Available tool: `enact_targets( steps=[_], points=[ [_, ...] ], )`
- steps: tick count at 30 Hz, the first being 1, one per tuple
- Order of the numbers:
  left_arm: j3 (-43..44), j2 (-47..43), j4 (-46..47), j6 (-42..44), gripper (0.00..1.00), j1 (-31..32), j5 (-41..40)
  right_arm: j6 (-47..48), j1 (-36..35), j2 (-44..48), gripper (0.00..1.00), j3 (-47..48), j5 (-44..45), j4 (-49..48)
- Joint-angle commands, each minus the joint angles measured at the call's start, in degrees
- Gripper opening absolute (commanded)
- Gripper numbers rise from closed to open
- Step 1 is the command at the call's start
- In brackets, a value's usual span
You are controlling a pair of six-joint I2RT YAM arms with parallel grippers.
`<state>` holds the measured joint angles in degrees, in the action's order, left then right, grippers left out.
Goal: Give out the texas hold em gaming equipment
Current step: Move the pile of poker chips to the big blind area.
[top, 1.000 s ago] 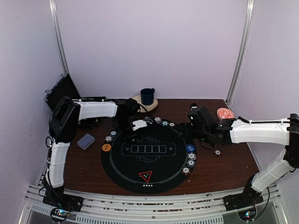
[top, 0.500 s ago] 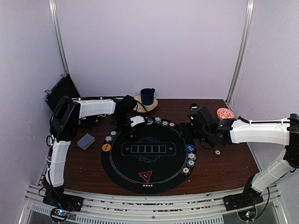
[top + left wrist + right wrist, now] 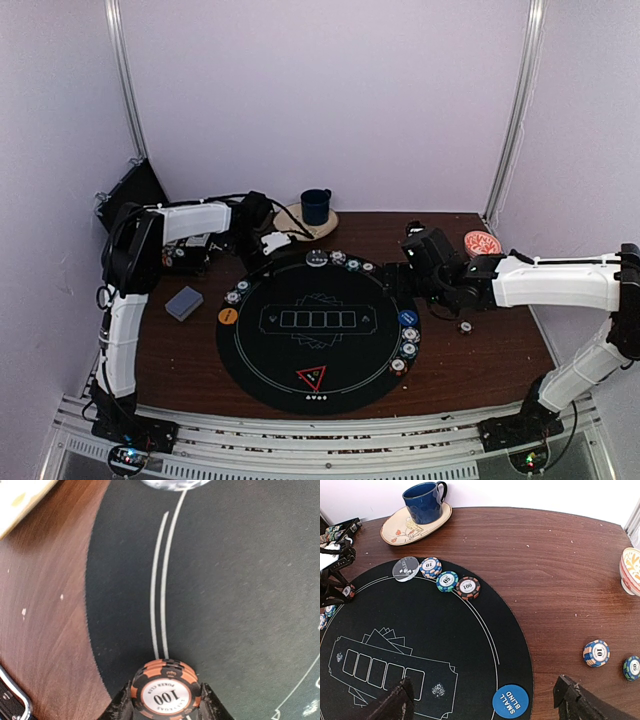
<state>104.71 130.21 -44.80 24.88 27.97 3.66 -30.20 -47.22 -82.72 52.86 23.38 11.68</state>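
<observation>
My left gripper (image 3: 262,243) hovers over the far left rim of the round black poker mat (image 3: 300,345). In the left wrist view it (image 3: 166,700) is shut on a small stack of orange-and-black "100" chips (image 3: 166,690). My right gripper (image 3: 396,278) is open and empty above the mat's right side, with the blue SMALL BLIND disc (image 3: 510,701) between its fingers. Chips (image 3: 447,581) and a clear disc (image 3: 406,568) line the far rim. The card deck (image 3: 184,302), orange disc (image 3: 228,316) and red-edged triangle marker (image 3: 311,378) lie still.
A dark blue mug (image 3: 316,206) on a saucer stands behind the mat. A red-patterned bowl (image 3: 482,243) sits at the far right. Two loose chips (image 3: 596,653) lie on the wood right of the mat. A black case (image 3: 130,195) leans at the far left.
My left gripper has moved left and back along the mat's far rim, carrying the orange chips. The right arm has not moved.
</observation>
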Motion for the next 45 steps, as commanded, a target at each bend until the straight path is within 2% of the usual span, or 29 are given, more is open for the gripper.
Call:
enact_targets(
  steps=[1,45],
  points=[
    [1.4,1.2,0.3,0.4,0.17,-1.2,-0.1,-0.3,0.2,-0.1,0.98,-0.6,0.5,-1.0],
    [-5.9,-3.1,1.3,-2.4,0.14,-3.4,-3.8,-0.2,0.2,-0.6,0.98,-0.4,0.9,-0.7]
  ],
)
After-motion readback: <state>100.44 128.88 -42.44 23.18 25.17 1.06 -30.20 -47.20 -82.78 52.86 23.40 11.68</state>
